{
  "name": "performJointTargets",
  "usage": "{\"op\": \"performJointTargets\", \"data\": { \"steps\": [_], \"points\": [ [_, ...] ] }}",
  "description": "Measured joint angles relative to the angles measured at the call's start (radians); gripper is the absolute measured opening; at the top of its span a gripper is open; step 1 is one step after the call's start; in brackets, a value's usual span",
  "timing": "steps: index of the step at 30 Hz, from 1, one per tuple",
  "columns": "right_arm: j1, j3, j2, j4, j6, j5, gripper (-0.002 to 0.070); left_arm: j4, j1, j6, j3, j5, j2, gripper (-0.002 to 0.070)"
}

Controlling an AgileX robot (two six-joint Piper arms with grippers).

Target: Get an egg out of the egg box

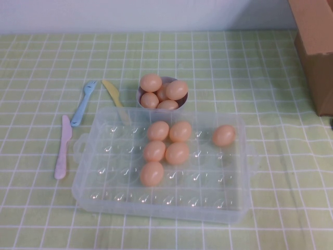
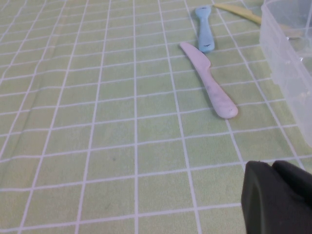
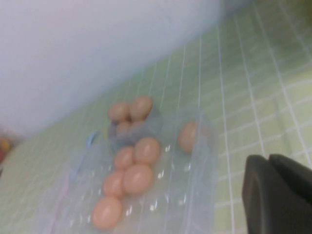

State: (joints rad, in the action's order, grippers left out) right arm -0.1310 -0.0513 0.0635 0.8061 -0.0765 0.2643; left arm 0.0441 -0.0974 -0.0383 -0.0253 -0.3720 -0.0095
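Green checked tablecloth (image 1: 270,94), pale wall (image 1: 145,13)

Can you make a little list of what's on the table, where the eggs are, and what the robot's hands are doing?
egg box: clear tray, mid-table
eggs in box: six; five clustered, one egg alone toward the right
bowl: behind box, five eggs visible
cutlery: pink knife, blue fork, yellow knife, left of box
cardboard box: far right
left gripper: over cloth, holding nothing
right gripper: shut, empty, away from box

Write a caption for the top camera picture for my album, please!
Six eggs sit in the clear egg box, five more fill the bowl, with plastic cutlery beside; no pincer shows.
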Motion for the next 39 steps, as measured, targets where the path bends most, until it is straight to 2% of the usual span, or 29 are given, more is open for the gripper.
{"op": "performJointTargets", "data": {
  "steps": [10,19,22,27,35,39],
  "points": [
    [0.000,-0.413,0.528,-0.245,0.000,0.519,-0.0017,0.000,0.000,0.000,0.000,0.000,0.000,-0.0004],
    [-0.012,-0.690,0.932,-0.332,-0.082,0.677,-0.0017,0.000,0.000,0.000,0.000,0.000,0.000,-0.0004],
    [-0.081,-0.766,1.059,-0.354,-0.095,0.676,-0.0017,0.000,0.000,0.000,0.000,0.000,0.000,-0.0004],
    [-0.269,-0.885,1.238,-0.382,-0.097,0.635,-0.0017,0.000,0.000,0.000,0.000,0.000,0.000,-0.0004],
    [-0.507,-1.171,1.525,-0.508,-0.103,0.636,-0.0013,0.000,0.000,0.000,0.000,0.000,0.000,-0.0004],
    [-0.544,-1.282,1.627,-0.549,-0.107,0.642,0.0057,0.000,0.000,0.000,0.000,0.000,0.000,-0.0004]
  ]
}}
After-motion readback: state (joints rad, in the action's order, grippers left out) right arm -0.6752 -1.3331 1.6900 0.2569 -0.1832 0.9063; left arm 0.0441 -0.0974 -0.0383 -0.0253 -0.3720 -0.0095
